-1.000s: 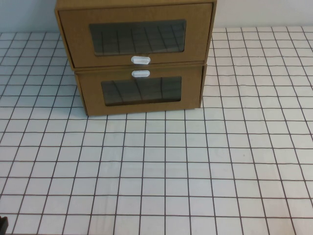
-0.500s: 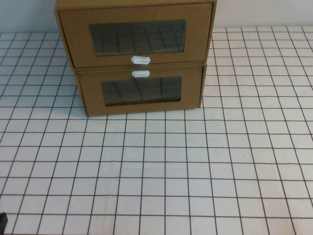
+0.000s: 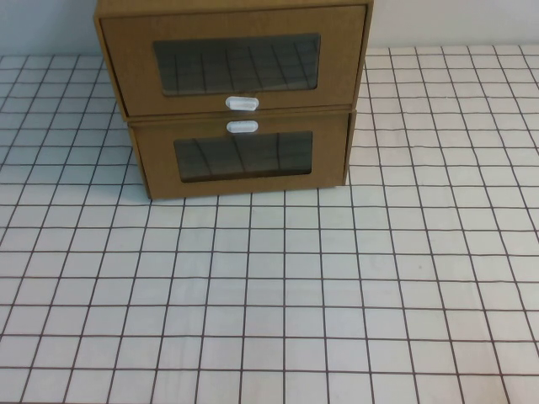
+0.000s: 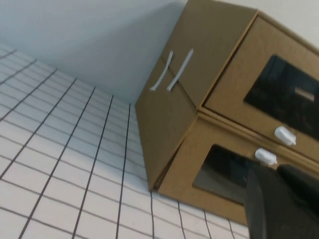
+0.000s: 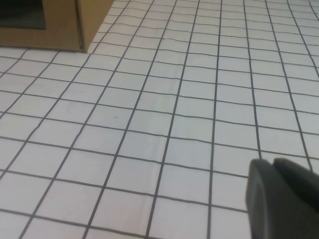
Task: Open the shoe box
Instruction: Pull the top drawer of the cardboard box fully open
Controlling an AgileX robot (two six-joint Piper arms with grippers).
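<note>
Two brown cardboard shoe boxes stand stacked at the back of the table, the upper box (image 3: 232,59) on the lower box (image 3: 244,156). Both fronts are shut, each with a dark window and a white handle: upper handle (image 3: 242,103), lower handle (image 3: 242,126). Neither arm shows in the high view. In the left wrist view my left gripper (image 4: 277,172) is shut and empty, hovering off the boxes' front left, short of the lower handle (image 4: 265,157). My right gripper (image 5: 273,164) is shut and empty above bare table, well away from the lower box's corner (image 5: 60,25).
The table (image 3: 337,286) is white with a black grid and carries only the boxes. A pale wall (image 4: 89,40) rises behind them. Two white tape strips (image 4: 172,72) mark the upper box's left side.
A dark bit of my left arm at the high view's lower left corner has slipped out of sight. The boxes have not moved.
</note>
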